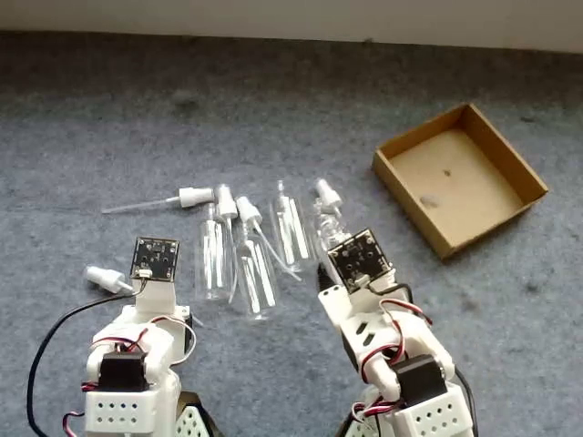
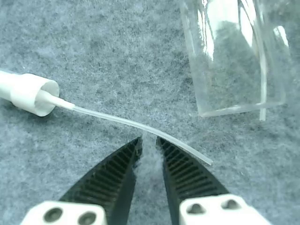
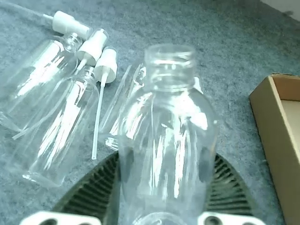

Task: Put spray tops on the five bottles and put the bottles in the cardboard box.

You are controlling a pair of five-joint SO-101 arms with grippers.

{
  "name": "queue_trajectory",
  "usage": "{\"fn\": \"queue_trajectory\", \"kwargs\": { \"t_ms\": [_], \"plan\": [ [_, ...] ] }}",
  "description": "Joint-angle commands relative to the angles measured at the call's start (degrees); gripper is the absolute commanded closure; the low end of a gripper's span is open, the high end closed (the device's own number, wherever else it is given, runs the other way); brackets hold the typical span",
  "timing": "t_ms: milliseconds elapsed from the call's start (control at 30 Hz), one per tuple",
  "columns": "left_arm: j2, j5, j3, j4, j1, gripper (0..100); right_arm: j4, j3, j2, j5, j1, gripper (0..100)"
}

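Grey felt-like surface (image 1: 109, 109), viewed from above. Cardboard box (image 1: 460, 177) toward the right edge, open side up.

Left gripper (image 2: 149, 140) low over the surface by the near-left corner, fingers parted by a narrow slit only, nothing between them. Tips right at the thin dip tube (image 2: 126, 123) of a loose spray top (image 2: 30, 92) lying flat. Base of a clear bottle (image 2: 234, 56) just beside, on its side.

Right gripper (image 3: 166, 161) toward the middle of the near edge, clamped on an uncapped bottle (image 3: 166, 117), bare neck toward the far edge.

Three more bottles (image 1: 255, 273) side by side at mid-surface between the arms, white spray tops (image 1: 226, 202) at two of their necks, whether screwed on not discernible. Another spray top (image 1: 196, 196) just beyond, tube toward the left edge.
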Motion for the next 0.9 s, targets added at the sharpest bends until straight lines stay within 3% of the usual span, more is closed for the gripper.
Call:
{"fn": "queue_trajectory", "kwargs": {
  "t_ms": [0,400,667,867],
  "plan": [
    [-0.22,0.62,1.10,-0.44,-0.66,100,-4.44,2.59,-4.62,-5.36,-0.66,84.1],
    [-0.22,0.62,1.10,-0.44,-0.66,100,-4.79,10.86,-8.75,-6.51,-0.40,84.1],
    [-0.22,0.62,1.10,-0.44,-0.66,100,-4.88,10.77,-8.75,-6.51,8.57,84.1],
    [-0.22,0.62,1.10,-0.44,-0.66,100,-4.88,10.77,-8.75,-6.59,9.01,84.1]
  ]
}}
